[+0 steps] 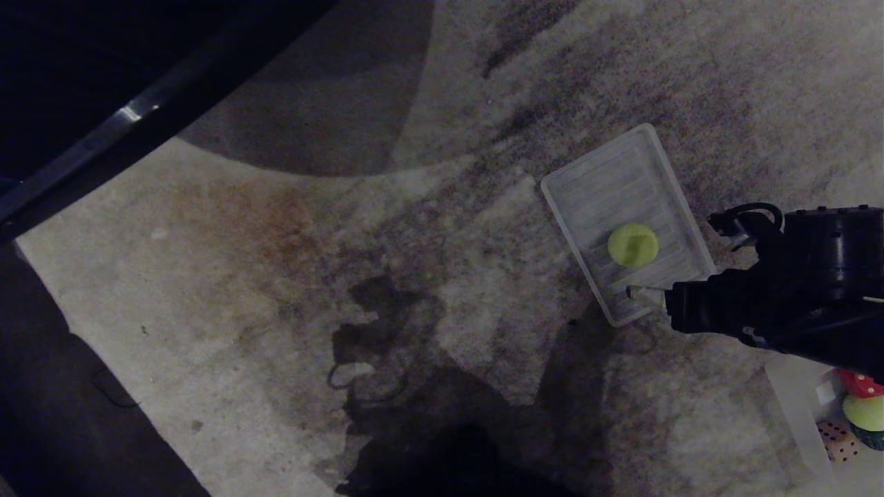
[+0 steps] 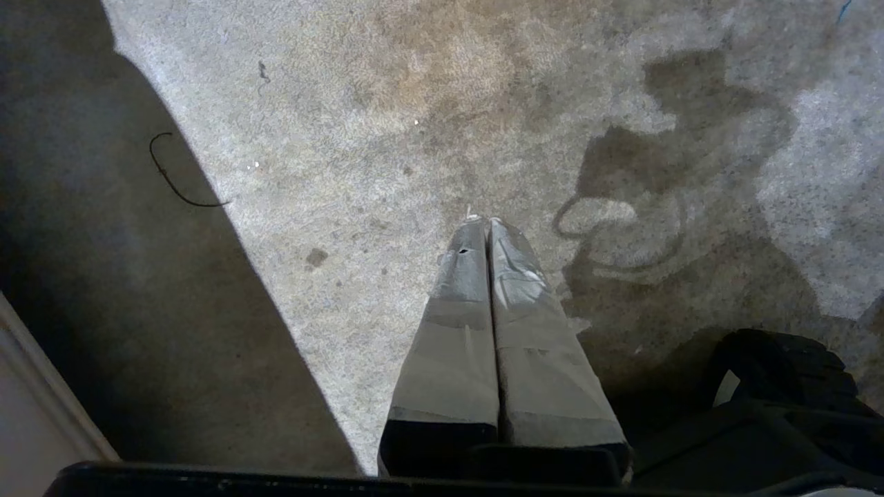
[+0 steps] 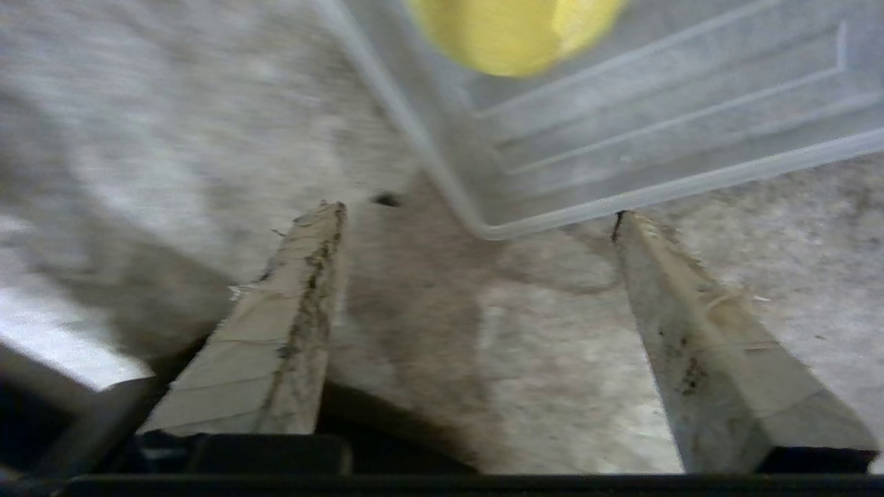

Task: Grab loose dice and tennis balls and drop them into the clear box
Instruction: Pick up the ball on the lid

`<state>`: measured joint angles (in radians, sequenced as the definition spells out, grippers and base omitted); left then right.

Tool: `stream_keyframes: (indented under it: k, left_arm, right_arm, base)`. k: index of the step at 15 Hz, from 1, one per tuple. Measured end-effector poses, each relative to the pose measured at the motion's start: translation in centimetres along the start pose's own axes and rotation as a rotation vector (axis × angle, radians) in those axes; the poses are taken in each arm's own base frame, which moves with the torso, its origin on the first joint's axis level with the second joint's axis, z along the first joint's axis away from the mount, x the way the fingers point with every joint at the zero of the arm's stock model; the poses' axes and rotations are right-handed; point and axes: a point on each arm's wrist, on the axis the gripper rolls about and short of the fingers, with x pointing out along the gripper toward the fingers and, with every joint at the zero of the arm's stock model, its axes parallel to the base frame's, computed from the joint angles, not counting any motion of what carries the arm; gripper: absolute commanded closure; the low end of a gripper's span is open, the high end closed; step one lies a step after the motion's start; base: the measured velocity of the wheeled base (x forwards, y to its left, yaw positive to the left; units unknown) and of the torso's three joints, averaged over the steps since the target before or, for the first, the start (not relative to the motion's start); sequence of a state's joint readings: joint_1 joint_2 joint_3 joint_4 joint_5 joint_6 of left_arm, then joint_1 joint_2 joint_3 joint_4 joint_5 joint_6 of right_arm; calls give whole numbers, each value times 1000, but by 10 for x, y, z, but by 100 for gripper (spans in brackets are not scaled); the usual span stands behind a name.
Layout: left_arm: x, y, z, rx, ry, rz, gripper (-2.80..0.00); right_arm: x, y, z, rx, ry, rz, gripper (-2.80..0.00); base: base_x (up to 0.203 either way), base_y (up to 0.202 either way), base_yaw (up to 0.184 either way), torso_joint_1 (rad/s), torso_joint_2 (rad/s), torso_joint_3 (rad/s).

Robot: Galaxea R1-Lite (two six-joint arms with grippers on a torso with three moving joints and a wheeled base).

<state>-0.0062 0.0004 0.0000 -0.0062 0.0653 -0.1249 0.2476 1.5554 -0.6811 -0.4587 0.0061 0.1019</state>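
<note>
Yellow-green tennis ball [image 3: 514, 31] (cut off) on ribbed lid [image 3: 656, 138].

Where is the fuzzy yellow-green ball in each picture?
Head view: the tennis ball lies on the ribbed clear lid panel, right of centre.
Left wrist view: not in it, only carpet.
Right wrist view: at the top edge, beyond the open right gripper.
Shared landmark: the lid panel's ribs.
</note>
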Motion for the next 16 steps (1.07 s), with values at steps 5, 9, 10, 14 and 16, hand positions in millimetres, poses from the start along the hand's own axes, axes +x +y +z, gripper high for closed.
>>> stream_keyframes:
  k: [5, 9, 10, 14, 16]
  left_arm:
    - [0, 0, 0, 0, 0, 0, 0]
    - [0, 0, 0, 0, 0, 0, 0]
    - [0, 0, 0, 0, 0, 1, 0]
    - [0, 0, 0, 0, 0, 0, 0]
    - [0, 0, 0, 0, 0, 0, 0]
  right_arm:
    - [27, -5, -4, 5, 40, -32, -280]
    - [44, -6, 12, 7, -54, -32, -280]
    - [49, -7, 16, 9, -97, -40, -280]
    - [66, -10, 23, 8, -153, -83, -280]
    - [70, -10, 24, 10, -163, -82, -280]
  base:
    - [0, 0, 0, 0, 0, 0]
    - [0, 0, 0, 0, 0, 0]
    - [0, 0, 0, 0, 0, 0]
    - [0, 0, 0, 0, 0, 0]
    - [0, 0, 0, 0, 0, 0]
